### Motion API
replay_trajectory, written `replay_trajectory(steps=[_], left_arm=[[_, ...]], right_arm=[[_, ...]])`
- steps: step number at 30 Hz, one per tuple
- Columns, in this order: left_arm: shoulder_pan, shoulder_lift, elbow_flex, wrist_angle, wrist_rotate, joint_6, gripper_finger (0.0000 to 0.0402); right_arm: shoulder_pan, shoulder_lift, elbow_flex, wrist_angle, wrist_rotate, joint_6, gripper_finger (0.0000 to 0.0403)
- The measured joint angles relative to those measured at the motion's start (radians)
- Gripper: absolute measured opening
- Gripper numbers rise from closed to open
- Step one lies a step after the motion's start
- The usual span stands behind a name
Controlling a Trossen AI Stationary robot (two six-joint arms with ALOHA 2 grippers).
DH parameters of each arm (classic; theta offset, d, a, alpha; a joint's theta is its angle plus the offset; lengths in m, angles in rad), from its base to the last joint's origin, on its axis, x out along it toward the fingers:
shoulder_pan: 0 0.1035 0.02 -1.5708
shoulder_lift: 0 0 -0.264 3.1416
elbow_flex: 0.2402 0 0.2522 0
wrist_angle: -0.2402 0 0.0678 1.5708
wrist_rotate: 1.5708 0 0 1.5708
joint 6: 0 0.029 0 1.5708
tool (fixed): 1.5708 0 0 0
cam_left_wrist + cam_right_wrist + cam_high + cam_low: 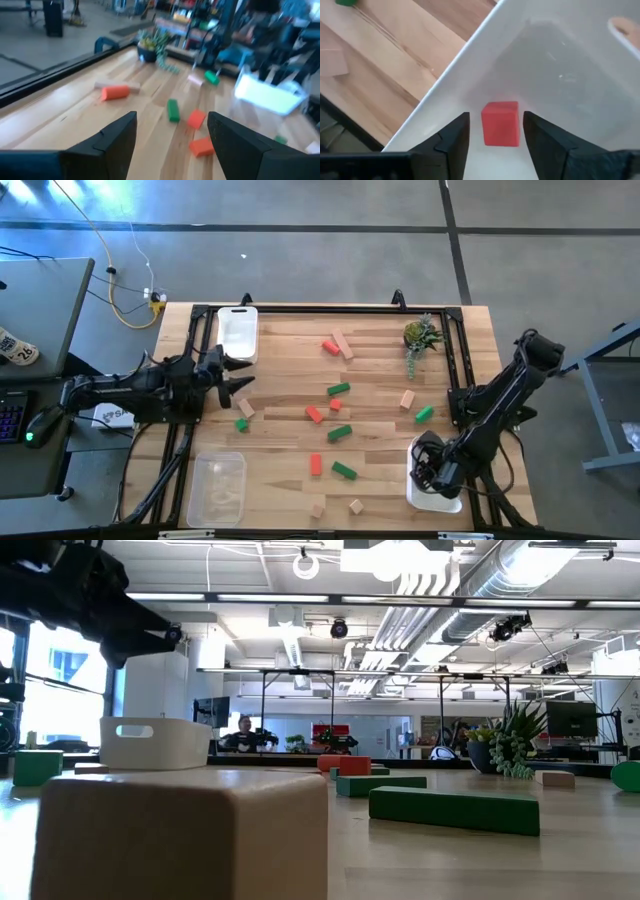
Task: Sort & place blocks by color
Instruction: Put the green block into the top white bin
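Resting: red cube [500, 123] | smooth white tray [560, 65] | wooden table [380, 65]

Floor: grey concrete [330, 240], crossed by dark seams.
Surface: pale wood planks [290, 450] inside a black frame.
Side desk: dark desk [30, 320] beside the surface, with a keyboard [8, 420] and mouse [40, 425].
Cables: yellow and white leads [125, 285] on the floor.
Ceiling: exposed silver ducts [450, 580] and strip lights [190, 597].
Windows: bright panes [65, 690] in the low view.
Person: seated far behind [243, 730].
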Motion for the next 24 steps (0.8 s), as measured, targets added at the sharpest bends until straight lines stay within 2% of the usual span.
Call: replay_trajectory(steps=[6,10,15,21,24], left_arm=[[0.0,0.118,0.147,-0.194,-0.039,-0.002,0.023],[0.0,0.21,0.242,-0.322,-0.041,-0.079,0.023],[0.0,0.336,0.33,-0.409,-0.017,-0.196,0.023],[0.0,0.482,0.425,-0.43,0.045,-0.278,0.0229],[0.0,0.548,0.482,-0.487,0.05,-0.315,0.0229]], right_arm=[[0.0,-0.058,0.0,-0.04,0.048,-0.044,0.0167],[0.0,-0.1,0.0,-0.088,0.086,-0.059,0.0167],[0.0,-0.153,0.0,-0.16,0.2,-0.096,0.0167],[0.0,-0.222,0.0,-0.232,0.359,-0.119,0.0167],[-0.001,-0.247,0.0,-0.254,0.407,-0.119,0.0167]])
